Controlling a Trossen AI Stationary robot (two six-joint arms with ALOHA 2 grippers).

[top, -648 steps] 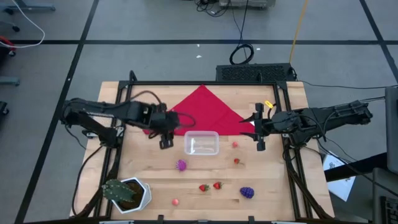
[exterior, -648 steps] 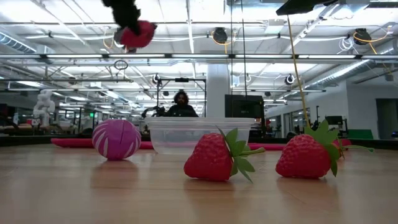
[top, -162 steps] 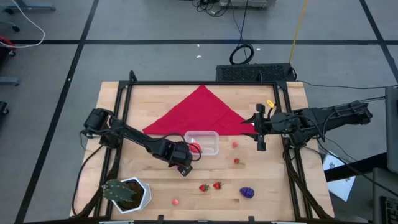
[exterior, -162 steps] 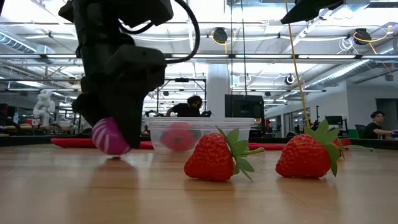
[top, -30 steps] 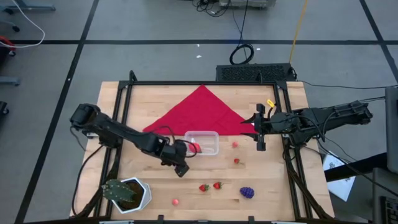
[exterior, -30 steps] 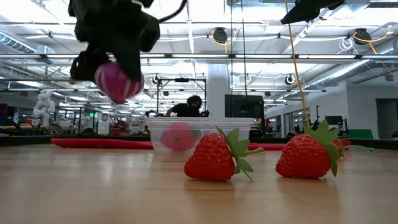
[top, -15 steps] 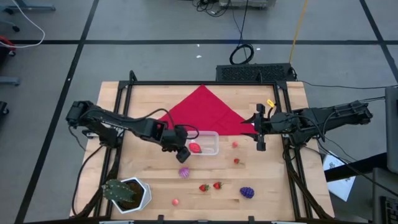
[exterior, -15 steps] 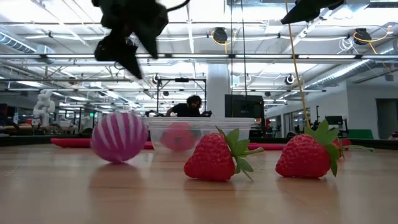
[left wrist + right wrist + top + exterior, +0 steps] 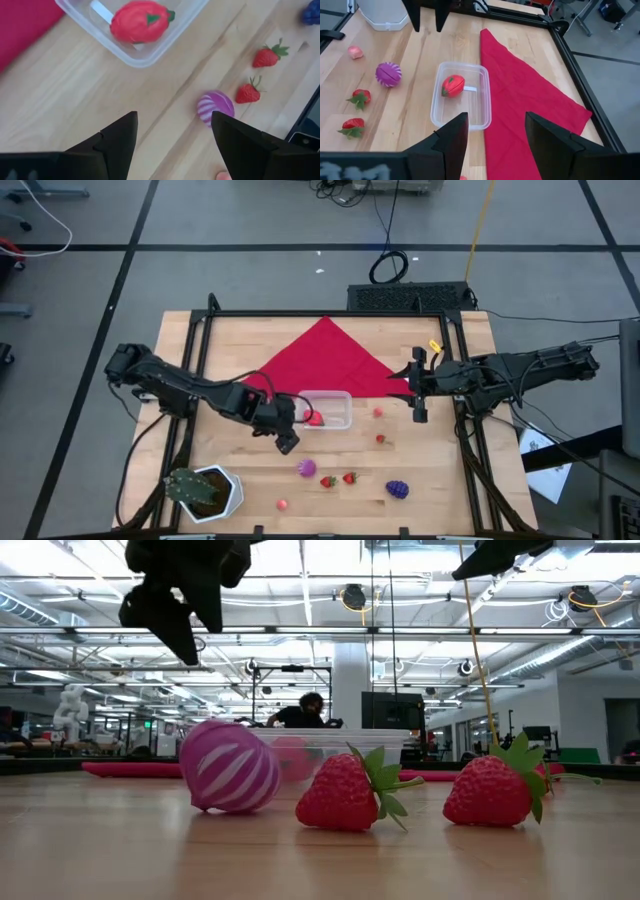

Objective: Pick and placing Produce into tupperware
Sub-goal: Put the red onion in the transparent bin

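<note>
Change: you no longer have the purple striped ball (image 9: 305, 468). A second ago it hung in the left end effector (image 9: 283, 436); now it lies loose on the counter (image 9: 440, 480), just left of the two strawberries (image 9: 339, 479) near the front edge.
Meaning: judge this as a dropped piece; the ball missed the tupperware (image 9: 331, 410) and needs a fresh pick.
Left end effector: fingers apart, nothing between them, raised above the counter just left of the tub's near left corner.
Right end effector (image 9: 416, 391): parked at the right rail; the wrist view shows its fingers apart and empty.
Tub contents: one red piece (image 9: 139, 21) inside, at the left end.
Remaining produce: purple grape bunch (image 9: 397, 489) front right, small pink ball (image 9: 283, 504) at the front edge, two small red pieces right of the tub.
Edges: the ball rests close to the strawberries; approach it from the left to avoid knocking them.
Open room: bare counter lies between the tub and the ball. The plant pot (image 9: 205, 490) stands at the front left and the red cloth (image 9: 325, 360) behind the tub.
</note>
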